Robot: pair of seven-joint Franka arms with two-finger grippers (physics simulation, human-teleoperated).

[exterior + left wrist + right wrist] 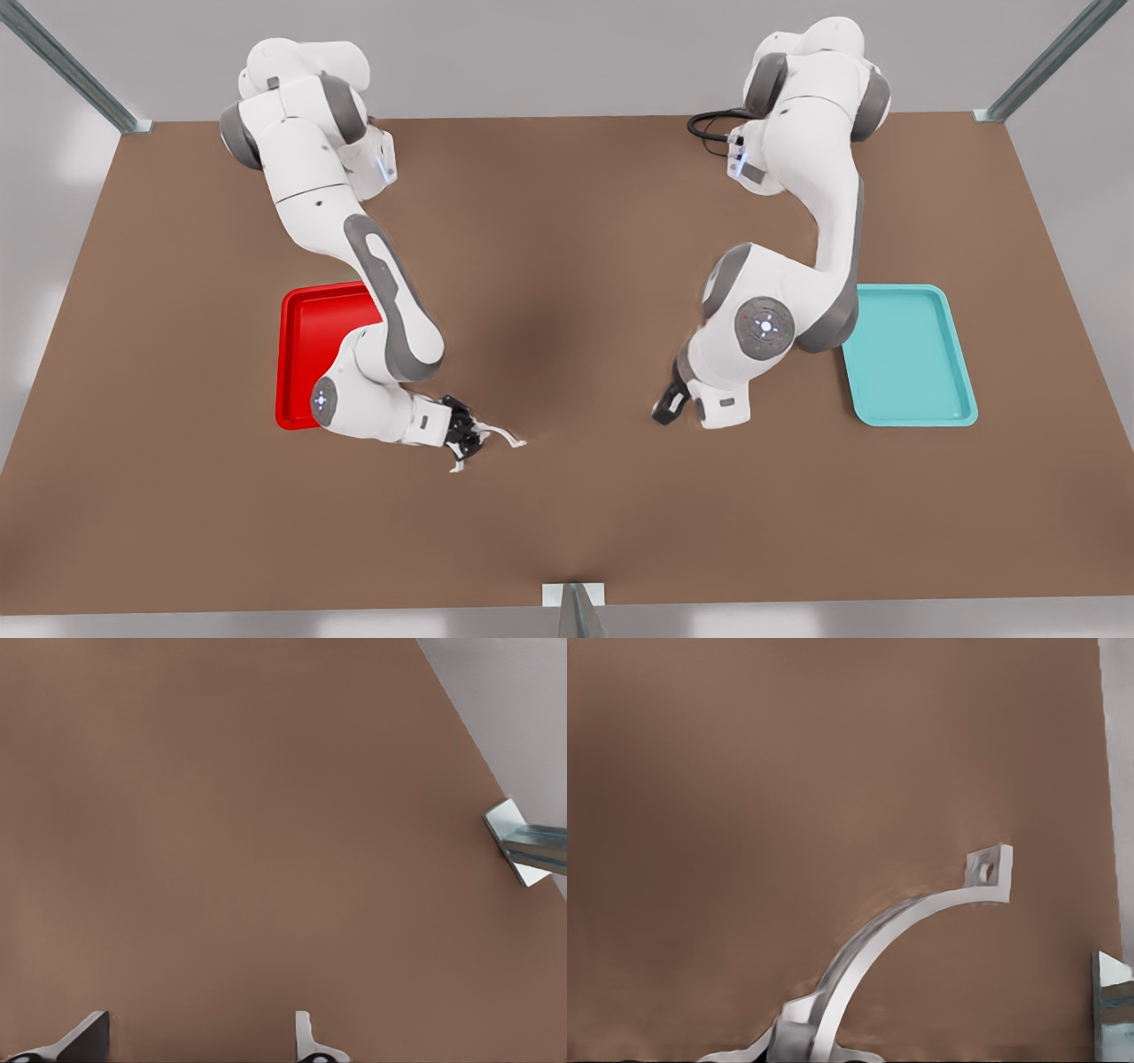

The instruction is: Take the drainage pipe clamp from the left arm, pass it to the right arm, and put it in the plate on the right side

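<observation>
The drainage pipe clamp (493, 434) sat nearest the camera, clamped in the right claw (468, 436) just above the bench (567, 496), its free foot jutting past the claw toward the centre. The red plate (306, 354) lay just behind that arm; the teal tray (912, 354) sat at the front view's right. The left claw (666, 409) hung there with fingers (84, 1036) spread wide.

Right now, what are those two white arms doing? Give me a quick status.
Right gripper shut on small white arch-shaped pipe clamp, beside glossy red tray. Left gripper open, empty, waiting near teal tray. Nothing between clamp and red tray.
</observation>
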